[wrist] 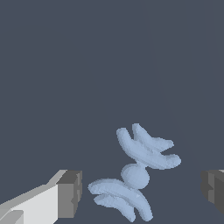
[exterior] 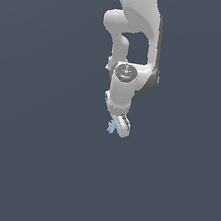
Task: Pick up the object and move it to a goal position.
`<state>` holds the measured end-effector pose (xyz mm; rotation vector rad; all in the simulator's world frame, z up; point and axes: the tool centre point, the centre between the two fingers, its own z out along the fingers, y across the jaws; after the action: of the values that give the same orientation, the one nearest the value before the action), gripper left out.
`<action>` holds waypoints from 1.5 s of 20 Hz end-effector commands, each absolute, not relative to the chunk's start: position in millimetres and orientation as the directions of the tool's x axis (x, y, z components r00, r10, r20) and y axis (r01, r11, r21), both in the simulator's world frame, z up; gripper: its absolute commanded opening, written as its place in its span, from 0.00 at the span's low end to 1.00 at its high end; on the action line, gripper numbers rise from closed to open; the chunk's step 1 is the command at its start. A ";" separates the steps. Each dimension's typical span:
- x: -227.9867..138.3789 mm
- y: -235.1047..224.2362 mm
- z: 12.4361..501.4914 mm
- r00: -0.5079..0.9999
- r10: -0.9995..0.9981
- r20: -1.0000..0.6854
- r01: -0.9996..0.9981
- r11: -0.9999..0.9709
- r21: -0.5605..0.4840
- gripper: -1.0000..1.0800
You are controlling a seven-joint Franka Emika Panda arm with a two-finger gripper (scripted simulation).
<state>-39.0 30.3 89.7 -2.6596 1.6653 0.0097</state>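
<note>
End effector (exterior: 118, 127) hanging low over dark surface (exterior: 32, 171), fingers (wrist: 65, 192) spread wide apart, nothing clamped. We are seeing pale-blue object (wrist: 136, 175) lying between fingers, touching neither; exterior view showing it just beside fingertips. We are judging approach done, grasp not yet made. Closing, lifting, carrying to goal all remaining; no goal marker showing.

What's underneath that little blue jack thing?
Under the pale-blue object the wrist view shows only plain dark-grey surface, with the open claw on either side. The patch directly beneath it is covered.
</note>
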 end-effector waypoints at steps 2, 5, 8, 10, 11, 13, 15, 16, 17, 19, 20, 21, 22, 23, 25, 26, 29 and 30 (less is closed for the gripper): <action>-43.0 35.7 84.7 0.354 -0.935 -0.007 -0.935 -0.354 0.001 0.96; -46.5 40.1 80.5 0.282 -0.959 -0.006 -0.959 -0.282 0.001 0.96; -50.0 44.3 76.5 0.209 -0.978 -0.005 -0.978 -0.209 0.001 0.96; -52.2 46.8 74.0 0.164 -0.987 -0.004 -0.987 -0.164 0.001 0.96; -53.2 47.9 72.9 0.142 -0.990 -0.004 -0.990 -0.142 0.001 0.96; -55.1 49.9 70.9 0.104 -0.995 -0.003 -0.995 -0.104 0.001 0.96; -56.7 51.6 69.2 0.071 -0.998 -0.002 -0.998 -0.071 0.001 0.96; -57.4 52.4 68.4 0.056 -0.998 -0.002 -0.998 -0.056 0.001 0.96; -58.1 53.1 67.7 0.042 -0.999 -0.002 -0.999 -0.042 0.001 0.96; -59.2 54.2 66.5 0.019 -1.000 -0.001 -1.000 -0.019 0.000 0.96; -59.7 54.7 66.0 0.009 -1.000 -0.001 -1.000 -0.009 0.000 0.96; -60.1 55.1 65.6 0.001 -1.000 -0.001 -1.000 -0.001 0.000 0.96; -60.5 55.4 65.3 -0.006 -1.000 0.000 -1.000 0.006 0.000 0.96; -60.8 55.7 65.0 -0.012 -1.000 0.000 -1.000 0.012 0.000 0.96; -61.1 56.1 64.6 -0.020 -1.000 0.000 -1.000 0.020 0.000 0.96; -61.2 56.2 64.5 -0.022 -1.000 0.000 -1.000 0.022 0.000 0.96; -61.2 56.2 64.3 -0.018 -1.000 0.000 -1.000 0.018 0.000 0.96; -61.2 56.2 63.3 -0.018 -1.000 0.000 -1.000 0.018 0.000 0.96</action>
<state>-61.1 56.3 64.2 -2.2011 2.2413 0.0002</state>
